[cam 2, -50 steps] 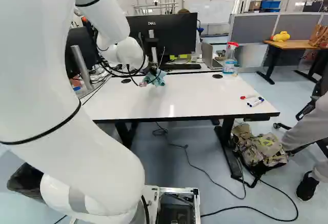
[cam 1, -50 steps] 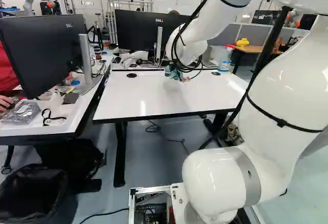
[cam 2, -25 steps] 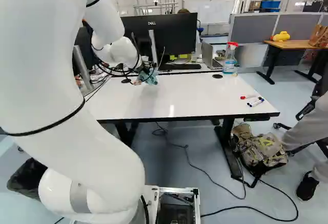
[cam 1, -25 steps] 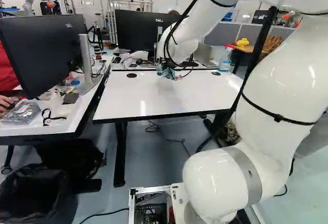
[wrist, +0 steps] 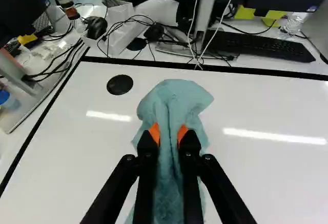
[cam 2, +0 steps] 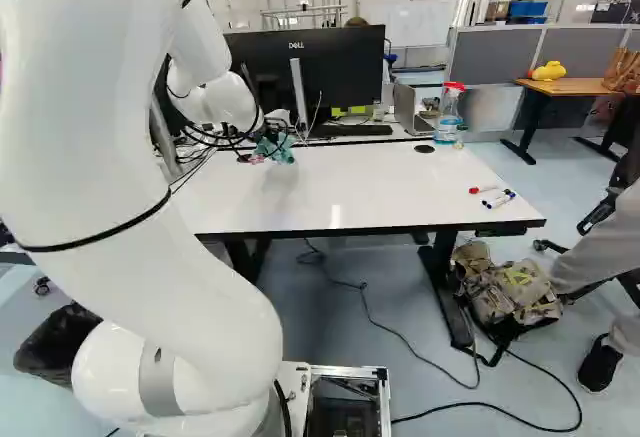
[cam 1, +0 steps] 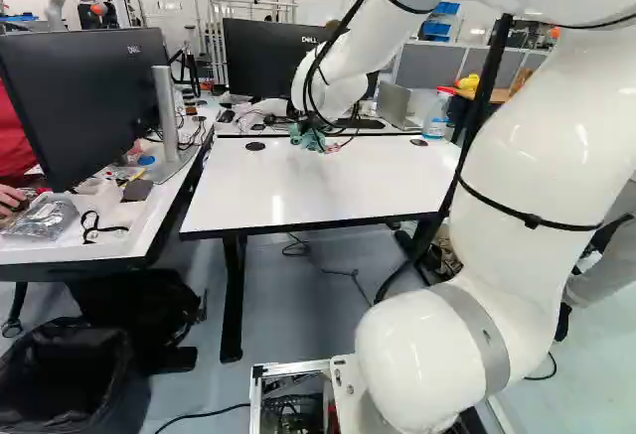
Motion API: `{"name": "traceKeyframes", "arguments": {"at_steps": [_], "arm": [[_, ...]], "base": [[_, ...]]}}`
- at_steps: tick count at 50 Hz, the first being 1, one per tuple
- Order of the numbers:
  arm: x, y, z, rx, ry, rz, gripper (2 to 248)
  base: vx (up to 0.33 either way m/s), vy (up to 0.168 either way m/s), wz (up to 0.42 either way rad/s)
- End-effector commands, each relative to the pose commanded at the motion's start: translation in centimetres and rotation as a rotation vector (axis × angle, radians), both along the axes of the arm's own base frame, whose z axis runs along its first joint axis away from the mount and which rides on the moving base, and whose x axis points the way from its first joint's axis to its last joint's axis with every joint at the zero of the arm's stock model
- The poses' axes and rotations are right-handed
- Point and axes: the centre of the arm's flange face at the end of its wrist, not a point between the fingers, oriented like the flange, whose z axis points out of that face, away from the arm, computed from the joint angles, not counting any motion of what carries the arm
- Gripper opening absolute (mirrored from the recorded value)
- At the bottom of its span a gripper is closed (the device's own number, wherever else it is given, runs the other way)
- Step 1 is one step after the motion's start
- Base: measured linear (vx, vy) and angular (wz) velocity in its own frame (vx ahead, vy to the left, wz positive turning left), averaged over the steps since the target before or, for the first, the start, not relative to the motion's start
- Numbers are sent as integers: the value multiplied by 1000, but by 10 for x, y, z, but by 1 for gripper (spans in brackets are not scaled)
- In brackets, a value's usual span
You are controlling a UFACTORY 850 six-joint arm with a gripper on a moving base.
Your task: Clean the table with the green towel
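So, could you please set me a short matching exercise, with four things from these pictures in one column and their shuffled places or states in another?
Things:
1. Green towel
2. Spray bottle
3. Keyboard
4. Patterned backpack

Places or states:
A. Black, beyond the white table
B. On the floor
C. Held in the gripper
D. Has a red top

Right pairs: 1-C, 2-D, 3-A, 4-B
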Motion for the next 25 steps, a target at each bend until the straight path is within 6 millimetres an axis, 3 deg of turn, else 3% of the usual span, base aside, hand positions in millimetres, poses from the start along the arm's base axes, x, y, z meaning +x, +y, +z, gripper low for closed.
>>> {"name": "traceKeyframes", "arguments": {"at_steps": [25], "arm": [[12,41,0,1,-4,72,55]], "base": [[0,0,0]]}}
